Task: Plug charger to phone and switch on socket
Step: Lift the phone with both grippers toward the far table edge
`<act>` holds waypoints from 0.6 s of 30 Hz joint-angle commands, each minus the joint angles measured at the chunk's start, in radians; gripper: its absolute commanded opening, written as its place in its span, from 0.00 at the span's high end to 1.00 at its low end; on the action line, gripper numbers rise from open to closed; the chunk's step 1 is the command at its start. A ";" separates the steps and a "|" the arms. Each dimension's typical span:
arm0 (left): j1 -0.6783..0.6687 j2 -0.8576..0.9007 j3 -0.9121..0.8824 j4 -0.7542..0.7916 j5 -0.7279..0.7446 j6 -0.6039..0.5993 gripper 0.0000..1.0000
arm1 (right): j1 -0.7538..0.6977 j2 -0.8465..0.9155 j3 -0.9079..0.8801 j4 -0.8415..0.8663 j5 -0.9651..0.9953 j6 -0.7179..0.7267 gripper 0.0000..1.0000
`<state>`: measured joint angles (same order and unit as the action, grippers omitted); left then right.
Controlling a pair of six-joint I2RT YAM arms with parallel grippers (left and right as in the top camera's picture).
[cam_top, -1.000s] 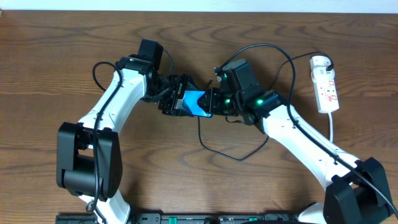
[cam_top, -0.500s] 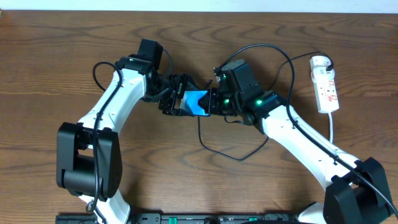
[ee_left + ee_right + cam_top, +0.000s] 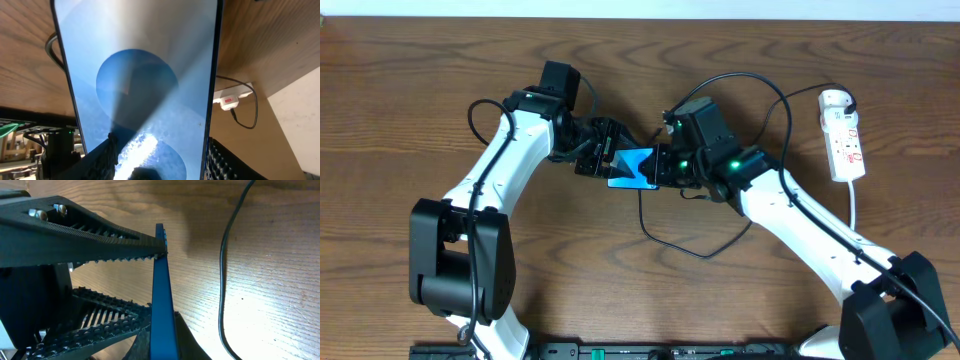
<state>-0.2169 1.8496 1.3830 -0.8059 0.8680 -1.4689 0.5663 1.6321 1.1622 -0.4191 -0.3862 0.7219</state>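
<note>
A: Start at your left gripper [image 3: 605, 162]. What's it got?
B: It's part open around the phone's end, fingers [image 3: 106, 150] on both sides. The lit blue screen fills the left wrist view. The phone sits between your two arms over the middle of the table [image 3: 420, 90], tilted, and looks raised off the wood.
A: And your right gripper [image 3: 661, 166]?
B: Closed, right at the phone's other end. One finger [image 3: 100, 232] is on the phone's screen side. The other one is on its back. The plug tip is hidden, so you can't tell if it's in.
A: The charger [image 3: 222, 270]?
B: The thin black cable lies slack on the wood, looping beneath your right arm. Another stretch arches over to the white adapter [image 3: 832, 99].
A: The socket [image 3: 846, 142]?
B: Flat on the table at your right, well apart from both grippers, with the adapter at its far end. The white cord [image 3: 856, 205] trails toward the near edge. The switches are too small to read.
</note>
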 commanded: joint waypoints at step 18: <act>-0.002 -0.028 0.005 0.087 -0.021 0.447 0.53 | -0.179 -0.011 0.020 0.030 -0.061 0.024 0.99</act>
<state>-0.2188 1.8484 1.3842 -0.7307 0.8574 -1.1156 0.4011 1.6325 1.1622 -0.4053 -0.4129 0.7238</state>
